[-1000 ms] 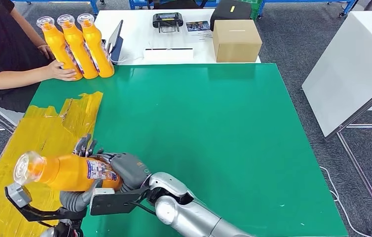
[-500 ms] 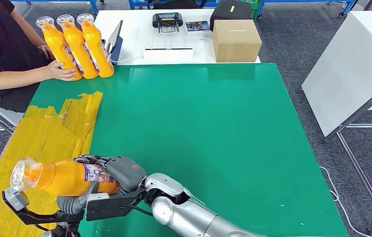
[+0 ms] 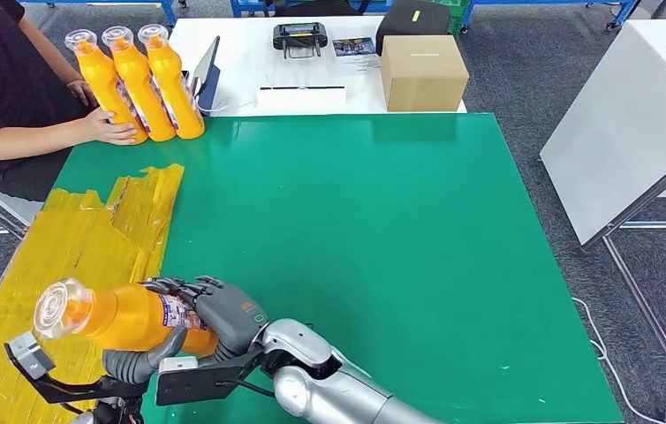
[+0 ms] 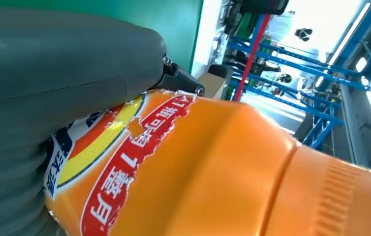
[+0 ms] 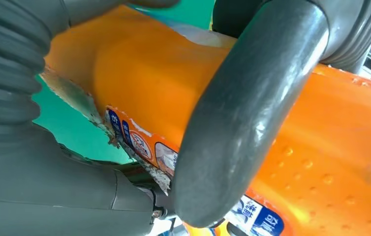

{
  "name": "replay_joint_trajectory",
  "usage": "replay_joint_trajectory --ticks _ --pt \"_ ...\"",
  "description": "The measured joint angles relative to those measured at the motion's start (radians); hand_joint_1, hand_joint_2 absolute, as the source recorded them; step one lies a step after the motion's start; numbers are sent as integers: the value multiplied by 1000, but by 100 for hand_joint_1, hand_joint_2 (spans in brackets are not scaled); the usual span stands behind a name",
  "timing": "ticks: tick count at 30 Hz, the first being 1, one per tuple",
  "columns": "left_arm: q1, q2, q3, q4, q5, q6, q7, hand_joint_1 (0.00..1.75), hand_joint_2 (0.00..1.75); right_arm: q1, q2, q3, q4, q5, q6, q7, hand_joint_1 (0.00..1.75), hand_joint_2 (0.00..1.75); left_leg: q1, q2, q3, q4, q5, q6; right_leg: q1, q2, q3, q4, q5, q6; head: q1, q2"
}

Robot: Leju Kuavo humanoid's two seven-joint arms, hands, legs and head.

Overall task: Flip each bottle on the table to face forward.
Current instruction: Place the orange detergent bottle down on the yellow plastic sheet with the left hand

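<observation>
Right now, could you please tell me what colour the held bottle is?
Orange, with a clear cap; the held bottle shows best in the head view.

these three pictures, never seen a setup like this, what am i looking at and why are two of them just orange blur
It is a humanoid robot with two arms and fingered hands. The wide picture is from a camera on its head, looking down at a green table. Both hands, the right hand and the left hand, grip one orange bottle, lying sideways above the near left corner. The other two pictures come from cameras at each wrist, so the bottle looms very close. Yellow sheeting covers the table's left edge. At the far left corner three more orange bottles stand upright, a person's hand resting on them. A cardboard box sits on a white table behind.
</observation>
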Motion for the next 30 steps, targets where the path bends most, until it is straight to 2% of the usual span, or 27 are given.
replay_joint_trajectory --ticks 6,9,13,17,24,30 --pt "0 -8 4 -20 -46 27 -18 175 175 19 -23 -9 -56 11 -4 7 0 175 0 0 0 0 0 0 0 0 0 0 0 0 0 0" --pt "-2 -16 22 -40 -140 101 -62 175 175 41 -50 -35 -105 22 -21 16 0 175 0 0 0 0 0 0 0 0 0 0 0 0 0 0" --pt "-5 -24 79 -75 -267 200 -118 175 175 88 -116 -109 -208 36 -21 25 0 175 0 -1 0 0 0 0 0 0 1 0 0 0 0 0" --pt "-6 -29 133 -103 -464 318 -178 175 175 130 -169 -189 -307 54 -6 12 0 175 0 -1 0 0 0 0 0 0 1 0 0 0 0 0" --pt "-13 -36 173 -115 -553 389 -193 175 175 165 -210 -240 -397 63 3 6 0 175 0 -1 0 0 0 0 0 0 1 0 0 0 0 0" --pt "-51 -35 208 -80 -787 600 -190 175 175 175 -229 -245 -447 65 9 3 0 175 0 -1 0 0 0 0 0 0 1 0 0 0 0 0"
